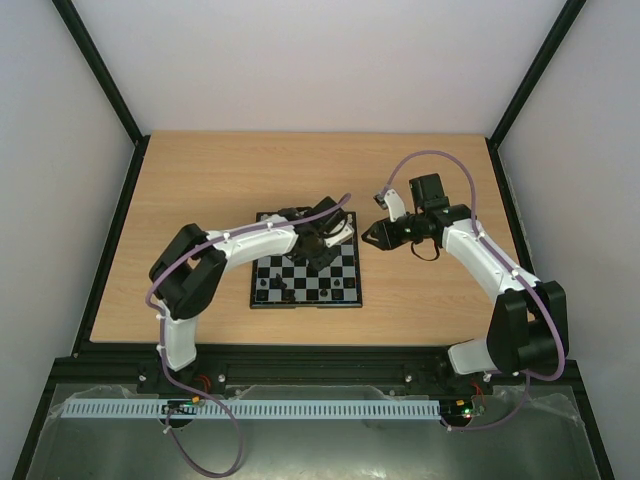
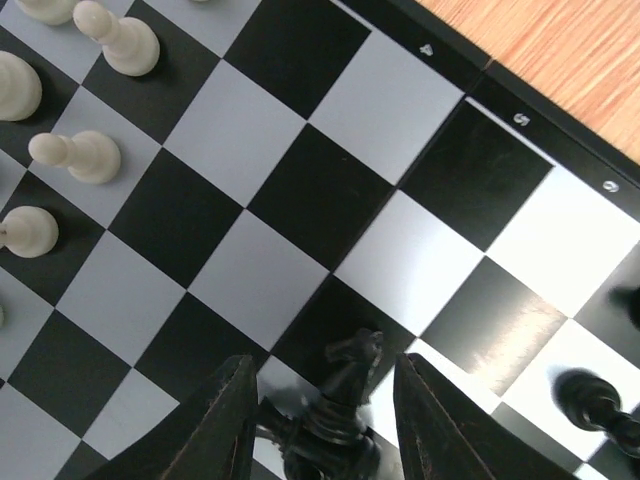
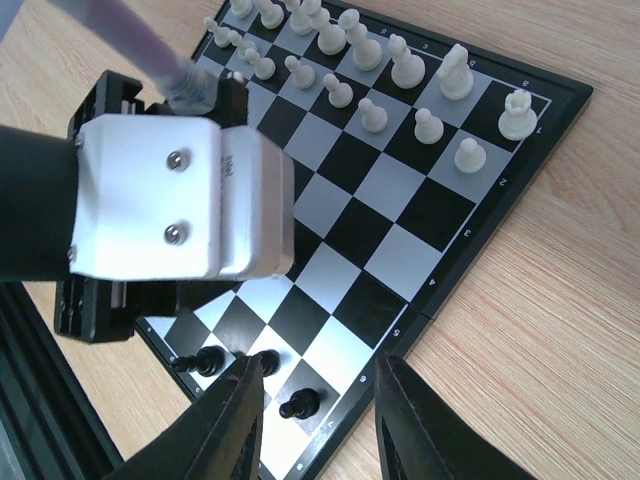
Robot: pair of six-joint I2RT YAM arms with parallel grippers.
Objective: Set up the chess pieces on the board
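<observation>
Your left gripper (image 2: 325, 385) is low over the board (image 1: 300, 303), inside its numbered border edge. A black knight (image 2: 352, 365) sits between the half-parted jaws. A thin gap shows on each side of it in the left wrist view, so I cannot tell whether the pads actually press it. Another black piece (image 2: 590, 400) stands on the board just beside the knight, towards that same edge. White pawns (image 2: 75, 155) line the squares several rows away. Your right gripper (image 3: 320, 420) hovers just off one board corner, over the wooden table (image 1: 200, 190). Its jaws are moderately apart with nothing between them; only a black piece standing on the board below, some squares, the board's rim and bare wood show in the gap. From the right wrist view, the white pieces (image 3: 405, 70) fill the two rows along the board's far side. Three black pieces (image 3: 300, 404) stand on the near corner squares, clear of the left arm's white wrist housing (image 3: 185, 195). The middle of the board shows only bare squares.
</observation>
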